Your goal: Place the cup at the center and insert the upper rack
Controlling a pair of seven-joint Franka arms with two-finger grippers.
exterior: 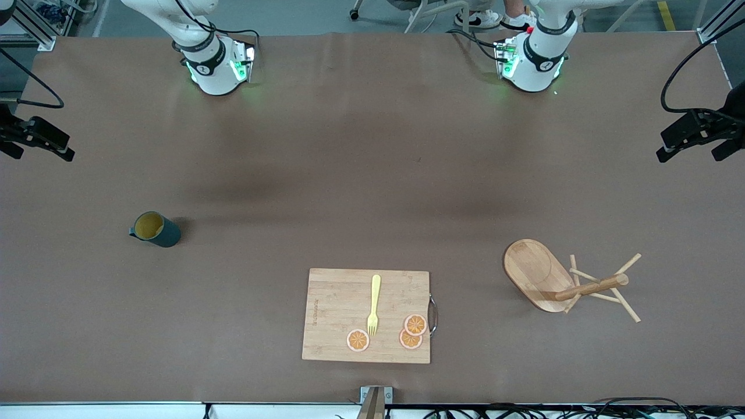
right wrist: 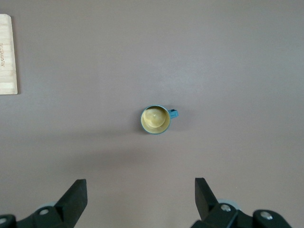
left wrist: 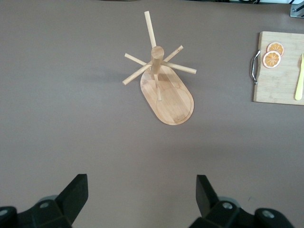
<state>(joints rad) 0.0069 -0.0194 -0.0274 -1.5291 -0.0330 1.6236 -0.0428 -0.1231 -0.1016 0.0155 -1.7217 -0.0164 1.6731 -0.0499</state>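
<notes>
Front view shows the brown table (exterior: 372, 174) with both arm bases along its upper edge; both tools appear in this view, the left one at the right frame edge and the right one at the left. The cup (exterior: 156, 228) stands upright toward the right arm's end of the table, mouth up, its handle only partly visible. The upper rack (exterior: 559, 279) stands on its oval base toward the left arm's end, its pole and pegs leaning in perspective. Between them, nearer the front camera, lies a cutting board (exterior: 366, 315) carrying a yellow fork (exterior: 374, 304) and three orange slices (exterior: 410, 333), two of them overlapping.

Left wrist view: the left tool (left wrist: 142, 199) hangs released over bare table, fingers spread wide, empty; only the fingertips show, the rest cut off. The rack lies ahead of it, well apart.

Right wrist view: the right tool (right wrist: 141, 198) is likewise released and empty, over bare table near the cup, not touching it. Only a strip of the board shows at the frame edge.
</notes>
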